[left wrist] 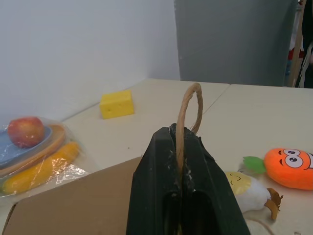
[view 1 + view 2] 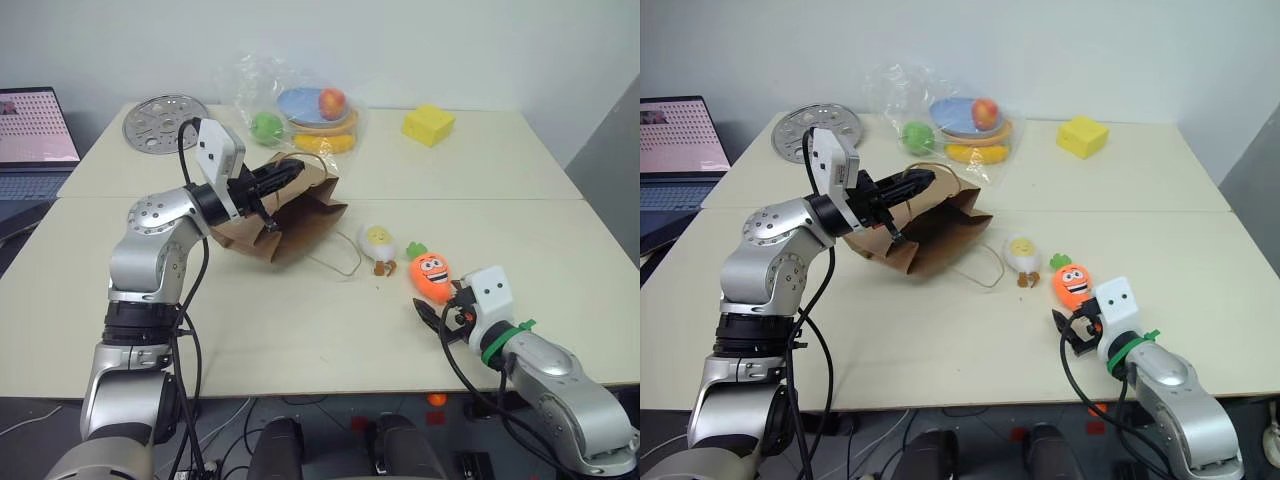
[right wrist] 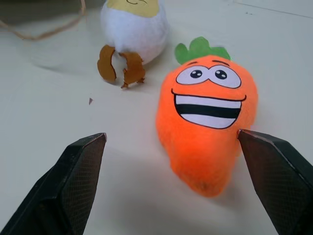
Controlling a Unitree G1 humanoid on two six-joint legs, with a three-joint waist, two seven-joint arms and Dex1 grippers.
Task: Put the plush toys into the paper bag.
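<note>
- Nearest, at about 5 o'clock on the table [image 2: 300, 330]: right gripper [image 3: 171, 183], fingers spread wide, grasping nothing, poised low over the tabletop.
- Just beyond it, toward 12 o'clock from the fingertips: orange carrot toy [image 3: 208, 120], lying flat, face up, green leaves pointing away; one finger [image 3: 279, 171] close beside its flank, contact not certain, the other finger well clear.
- Next out, at roughly 10 o'clock from the carrot and just beside it: white egg toy [image 2: 378, 243], yellow yolk on top, brown feet turned toward the carrot side; not touching the gripper.
- Both plush toys outside the bag, resting on the table.
- At 9 o'clock from the egg toy: paper bag [image 2: 300, 215], brown, tipped over with its mouth facing toward the toys; one thin string handle [image 2: 340, 262] trailing loose on the table near the egg.
- Left gripper [image 1: 183, 196] at the bag's upper edge, clenched tight on the other string loop [image 1: 188, 110], which stands up out of the closed fingers.
- Farther back, at 12 o'clock: clear plastic bag of fruit [image 2: 300, 115], with a yellow block [image 2: 428, 124] at about 1 o'clock.
- At 11 o'clock, far edge: round perforated metal disc [image 2: 163, 122].
- Far 9 o'clock, off the table: open laptop [image 2: 35, 135].
</note>
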